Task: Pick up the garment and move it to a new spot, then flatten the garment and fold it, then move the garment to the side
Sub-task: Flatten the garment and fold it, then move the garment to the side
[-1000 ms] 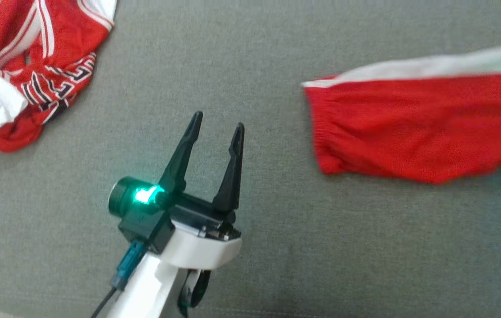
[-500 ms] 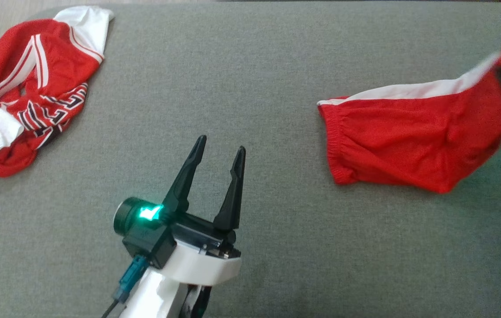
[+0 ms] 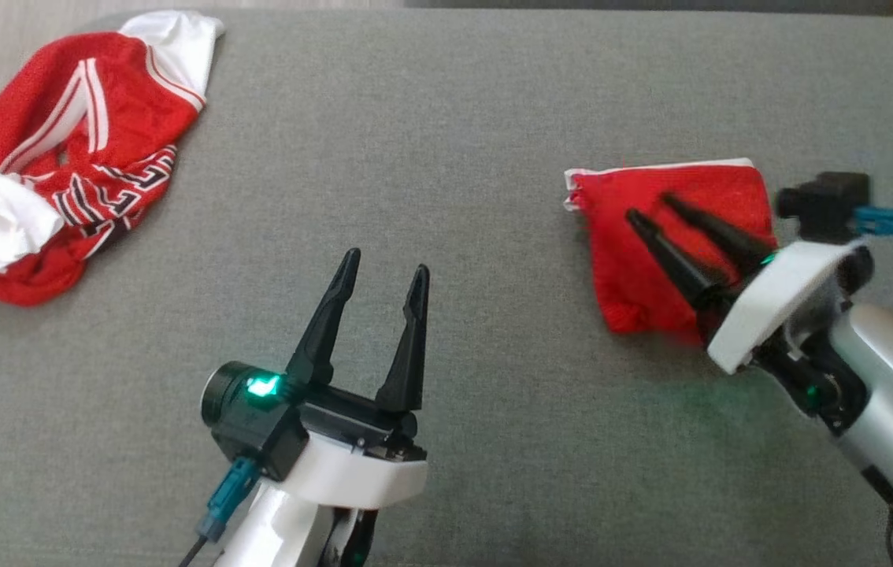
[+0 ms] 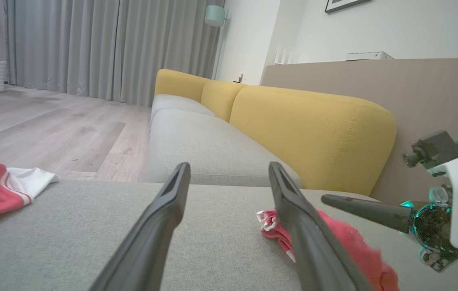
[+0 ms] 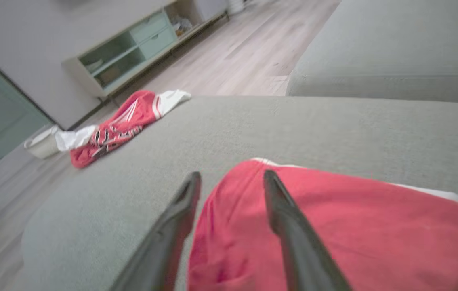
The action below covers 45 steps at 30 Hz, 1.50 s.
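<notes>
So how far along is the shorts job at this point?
Done, apparently: the red shorts lie in a compact folded rectangle on the gray cushion. In hand: the right gripper hovers over them with jaws apart, pinching nothing; the left gripper is open over bare cushion. Left: moving the folded shorts aside, perhaps after another fold. The crumpled jersey lies untouched at far left.

No text, brand or number can be read anywhere. The crumpled red jersey (image 3: 61, 157) at the far left of the grey cushion (image 3: 446, 118) carries black-and-white block figures along a band. They may be letters or only a pattern, and the folds break them up too much to make out any character.
</notes>
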### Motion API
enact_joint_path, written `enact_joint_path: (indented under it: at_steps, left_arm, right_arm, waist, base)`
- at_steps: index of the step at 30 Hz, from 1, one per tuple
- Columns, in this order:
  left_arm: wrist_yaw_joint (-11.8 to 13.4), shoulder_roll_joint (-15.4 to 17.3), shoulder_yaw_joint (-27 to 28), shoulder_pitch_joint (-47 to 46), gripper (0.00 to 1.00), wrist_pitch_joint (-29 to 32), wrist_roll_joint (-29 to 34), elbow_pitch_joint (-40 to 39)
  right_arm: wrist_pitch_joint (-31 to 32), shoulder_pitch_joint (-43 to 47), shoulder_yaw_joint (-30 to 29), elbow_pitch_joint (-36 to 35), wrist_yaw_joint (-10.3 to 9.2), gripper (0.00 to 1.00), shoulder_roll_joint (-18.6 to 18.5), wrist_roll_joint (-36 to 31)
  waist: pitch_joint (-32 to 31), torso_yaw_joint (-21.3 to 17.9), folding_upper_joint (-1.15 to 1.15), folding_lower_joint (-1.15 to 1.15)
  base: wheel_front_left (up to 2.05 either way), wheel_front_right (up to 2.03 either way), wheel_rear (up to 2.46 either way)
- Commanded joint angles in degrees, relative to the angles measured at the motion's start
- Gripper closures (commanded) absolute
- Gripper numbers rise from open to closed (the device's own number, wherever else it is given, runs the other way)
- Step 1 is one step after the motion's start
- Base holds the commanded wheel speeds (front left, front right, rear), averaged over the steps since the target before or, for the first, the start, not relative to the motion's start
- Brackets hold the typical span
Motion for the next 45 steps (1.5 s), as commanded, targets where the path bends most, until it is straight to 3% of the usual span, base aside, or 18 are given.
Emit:
enact_joint_path:
  at_steps: [1, 7, 12, 16, 19, 23, 28, 45]
  left_arm:
    - [0.46, -0.09, 2.13, -0.85, 0.0, -0.28, -0.36, -1.7]
    - [1.02, -0.09, 3.61, 1.25, 0.0, -0.28, 1.41, 0.25]
    - [2.32, -0.06, 5.63, 4.05, 0.0, -0.28, 3.52, 3.5]
    - [5.37, -0.06, 8.31, 6.7, 0.0, -0.28, 4.52, 6.56]
    - [5.6, -0.06, 9.24, 7.98, 0.0, -0.28, 4.88, 7.72]
    - [5.22, -0.07, 10.02, 9.28, 0.0, -0.28, 5.42, 9.43]
    - [6.57, -0.08, 11.34, 10.38, 0.0, -0.28, 4.89, 9.95]
    - [6.66, -0.09, 10.72, 12.47, 0.0, -0.28, 5.55, 10.2]
  right_arm:
    - [-2.0, 0.16, -2.28, -1.05, 0.37, 0.0, -0.51, -0.11]
    - [-14.92, 5.9, -13.98, 4.21, 0.37, 0.0, 0.62, -4.46]
    - [-18.92, 13.52, -22.58, 8.94, 0.37, 0.0, 3.85, -12.1]
    - [-19.11, 21.82, -34.03, 5.75, 0.37, 0.0, 10.1, -22.81]
    - [-19.12, 28.67, -39.14, 1.41, 0.37, 0.0, 15.68, -30.02]
    - [-19.13, 34.84, -41.4, -1.76, 0.37, 0.0, 20.1, -35.79]
    - [-19.14, 39.36, -41.48, -3.37, 0.37, 0.0, 22.83, -39.47]
    - [-19.14, 41.63, -41.13, -3.5, 0.37, 0.0, 23.33, -40.71]
  waist:
    - [-0.58, 0.21, 0.0, -0.01]
    - [-4.1, -0.88, 0.0, -0.01]
    - [-8.82, -2.33, 0.0, -0.01]
    - [-12.69, -2.92, 0.0, -0.01]
    - [-14.04, -2.83, 0.0, -0.01]
    - [-15.38, -2.12, 0.0, -0.01]
    - [-17.03, -1.62, 0.0, -0.01]
    - [-18.41, -0.93, 0.0, -0.01]
  base:
    - [0.0, 0.0, 0.0]
    - [0.0, 0.0, 0.0]
    - [0.0, 0.0, 0.0]
    - [0.0, 0.0, 0.0]
    - [0.0, 0.0, 0.0]
    - [0.0, 0.0, 0.0]
    - [0.0, 0.0, 0.0]
    - [0.0, 0.0, 0.0]
